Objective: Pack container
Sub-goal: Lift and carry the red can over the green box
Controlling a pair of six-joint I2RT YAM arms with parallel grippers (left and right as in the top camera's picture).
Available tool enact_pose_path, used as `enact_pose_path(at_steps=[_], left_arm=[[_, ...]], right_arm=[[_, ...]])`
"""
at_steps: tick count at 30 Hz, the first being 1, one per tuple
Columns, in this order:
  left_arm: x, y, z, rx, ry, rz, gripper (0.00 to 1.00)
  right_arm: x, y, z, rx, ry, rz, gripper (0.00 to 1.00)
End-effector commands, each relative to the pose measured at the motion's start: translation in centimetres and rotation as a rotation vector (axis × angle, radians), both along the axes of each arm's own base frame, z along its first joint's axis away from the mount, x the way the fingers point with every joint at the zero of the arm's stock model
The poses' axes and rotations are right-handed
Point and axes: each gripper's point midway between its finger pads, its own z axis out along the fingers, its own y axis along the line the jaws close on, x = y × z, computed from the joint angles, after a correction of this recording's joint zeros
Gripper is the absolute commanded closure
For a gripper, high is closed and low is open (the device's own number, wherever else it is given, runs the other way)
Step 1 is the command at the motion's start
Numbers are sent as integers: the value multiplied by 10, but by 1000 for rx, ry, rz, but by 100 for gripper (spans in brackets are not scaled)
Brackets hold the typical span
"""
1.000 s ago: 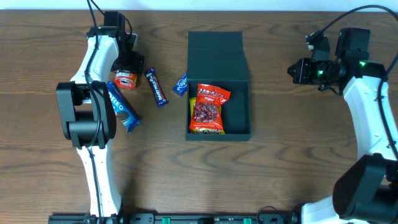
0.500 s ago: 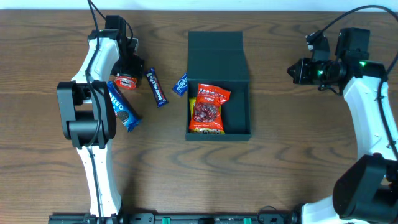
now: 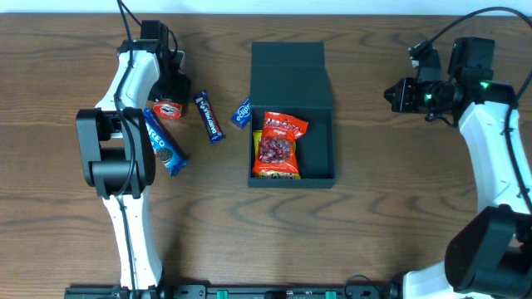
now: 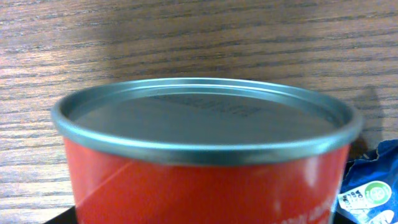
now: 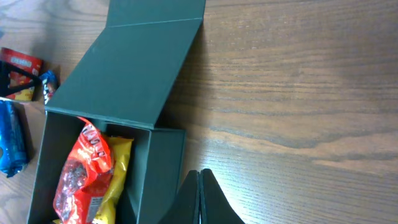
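Note:
The container (image 3: 326, 141) is a dark green box in the middle of the table, its flap lid (image 3: 287, 71) lying open at the back. A red snack bag (image 3: 280, 145) lies in it on a yellow pack. My left gripper (image 3: 170, 98) is at the far left, closing on a small red can (image 3: 169, 109). The can's red wall and metal rim (image 4: 205, 137) fill the left wrist view and hide the fingers. My right gripper (image 3: 393, 94) is shut and empty, right of the container. Its tips (image 5: 199, 173) hover beside the box wall (image 5: 158, 168).
A blue Oreo pack (image 3: 164, 141) lies in front of the can. A dark blue bar (image 3: 209, 116) lies right of it. A small blue pack (image 3: 242, 112) rests against the container's left wall. A blue wrapper (image 4: 373, 186) shows beside the can.
My left gripper has closed further around the red can, and the can still sits by the Oreo pack. The right arm has not moved.

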Motion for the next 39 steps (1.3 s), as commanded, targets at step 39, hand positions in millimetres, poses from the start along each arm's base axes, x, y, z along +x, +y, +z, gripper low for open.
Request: enact_pose_path(at_steps=[39], left_arm=[[12, -99, 123, -44, -101, -66, 44]], right_arm=[[1, -58, 10, 4, -23, -143, 98]])
